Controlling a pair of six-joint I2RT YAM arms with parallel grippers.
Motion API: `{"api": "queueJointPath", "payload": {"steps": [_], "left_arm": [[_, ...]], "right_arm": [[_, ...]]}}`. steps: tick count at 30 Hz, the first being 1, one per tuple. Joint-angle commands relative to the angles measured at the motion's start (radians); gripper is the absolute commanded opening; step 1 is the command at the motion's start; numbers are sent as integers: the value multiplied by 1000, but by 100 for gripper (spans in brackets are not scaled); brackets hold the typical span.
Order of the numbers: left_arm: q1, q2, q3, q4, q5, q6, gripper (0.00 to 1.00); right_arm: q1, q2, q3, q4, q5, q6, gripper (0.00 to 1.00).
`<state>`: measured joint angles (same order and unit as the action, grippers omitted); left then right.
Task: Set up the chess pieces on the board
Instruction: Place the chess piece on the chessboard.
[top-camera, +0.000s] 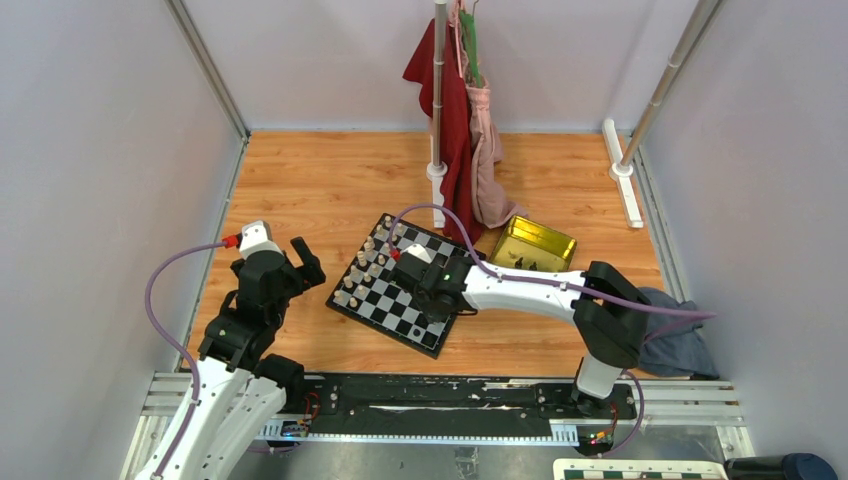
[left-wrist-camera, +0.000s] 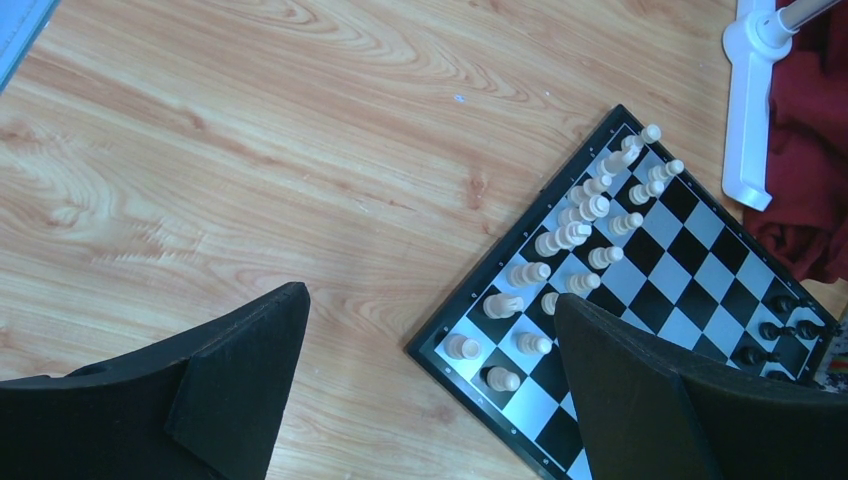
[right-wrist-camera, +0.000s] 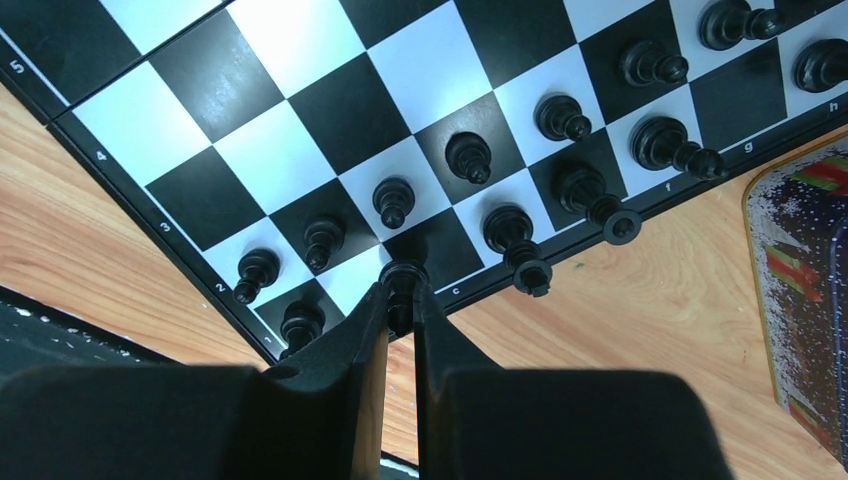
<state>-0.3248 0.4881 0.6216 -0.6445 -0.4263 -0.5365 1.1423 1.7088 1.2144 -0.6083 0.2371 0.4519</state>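
Pieces (right-wrist-camera: 468, 155) in black are ranged in two rows along one edge of the board (right-wrist-camera: 262, 88), and one piece (right-wrist-camera: 402, 274) is pinched at that edge by the narrowly set right claw (right-wrist-camera: 400, 300). Being tiny, light, hard and probably slick, it is best gripped squarely by its upper stem, lest it be tipped. The left claw (left-wrist-camera: 430, 297) is held wide and empty beside the board's corner, near the white pieces (left-wrist-camera: 560, 240).

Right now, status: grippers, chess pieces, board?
Left gripper open over wood beside the black-and-white chequered board. Right gripper shut on a tiny black chess piece at the edge row. Neighbouring black pieces close either side.
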Motion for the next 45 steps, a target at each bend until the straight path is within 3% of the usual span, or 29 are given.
{"api": "queueJointPath", "payload": {"steps": [1,36,45], "left_arm": [[-5,3,-10,17,4,9,100],[-5,13,-8,14,4,9,100],[-5,16,-11,17,7,7,100]], "right_arm": [[-28,8,-23,-10,3,-10,0],[-55,26,-51,18,-36,-26,1],[-58,23,-52,18,-26,-28,14]]}}
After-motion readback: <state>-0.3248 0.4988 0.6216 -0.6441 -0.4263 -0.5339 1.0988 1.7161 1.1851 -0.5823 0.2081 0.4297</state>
